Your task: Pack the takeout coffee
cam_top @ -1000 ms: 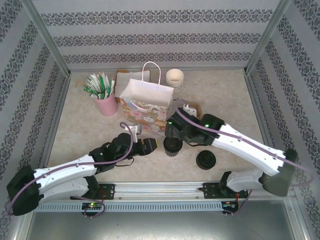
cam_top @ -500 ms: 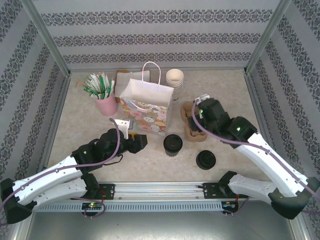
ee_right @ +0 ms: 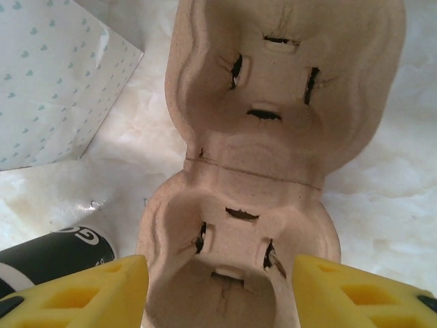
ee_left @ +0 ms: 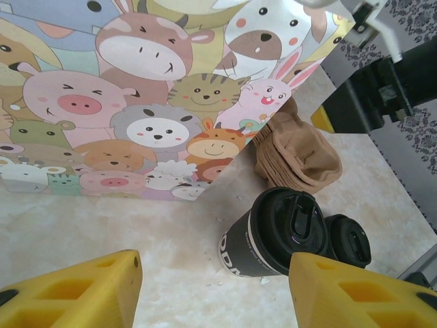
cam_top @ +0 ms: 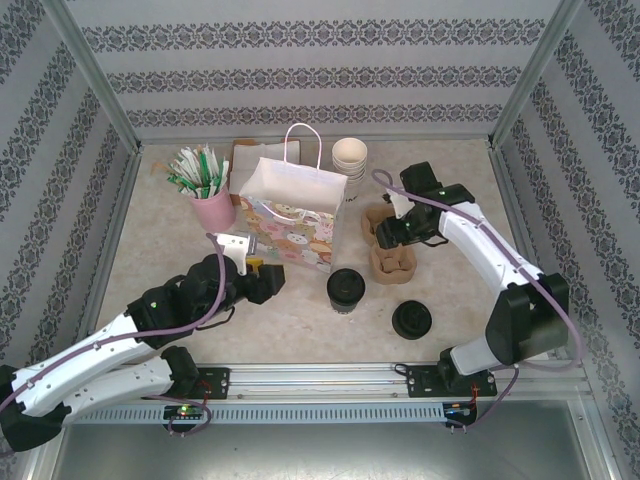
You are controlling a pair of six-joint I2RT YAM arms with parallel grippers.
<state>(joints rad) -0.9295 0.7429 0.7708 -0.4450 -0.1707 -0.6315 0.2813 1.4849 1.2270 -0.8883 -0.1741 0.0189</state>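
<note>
So the takeout coffee (cam_top: 345, 290) is standing upright on the table (cam_top: 140, 250), out in the open, just in front of the near right corner of the gift bag (cam_top: 288, 228). It's a dark cup with white lettering and a black lid snapped on top. Nothing is touching it.

The left gripper (ee_left: 217, 292) hangs well above the table, left of the coffee and in front of the bag's cartoon animal side. Its yellow fingers are spread wide with nothing between them, so it's holding nothing. From its wrist camera the coffee sits ahead and a bit to the right, well apart from the fingertips.

The right gripper (ee_right: 220, 295) is over at the cardboard cup carrier (cam_top: 392, 248), which lies flat on the table right of the bag and a little beyond the coffee. The yellow fingers come down on either side of the carrier's nearer cup well, with that well sitting between them. Whether they're actually pinching the cardboard or just hanging over it, I honestly cannot tell — the tips run off the bottom of the wrist view.

Other stuff around:
- A loose black lid (cam_top: 412, 320) lies flat, right of the coffee and closer to the arm bases.
- A pink cup (cam_top: 213, 210) of green and white sticks stands left of the bag.
- A stack of cream cups (cam_top: 350, 155) sits behind the bag — lidless.
</note>
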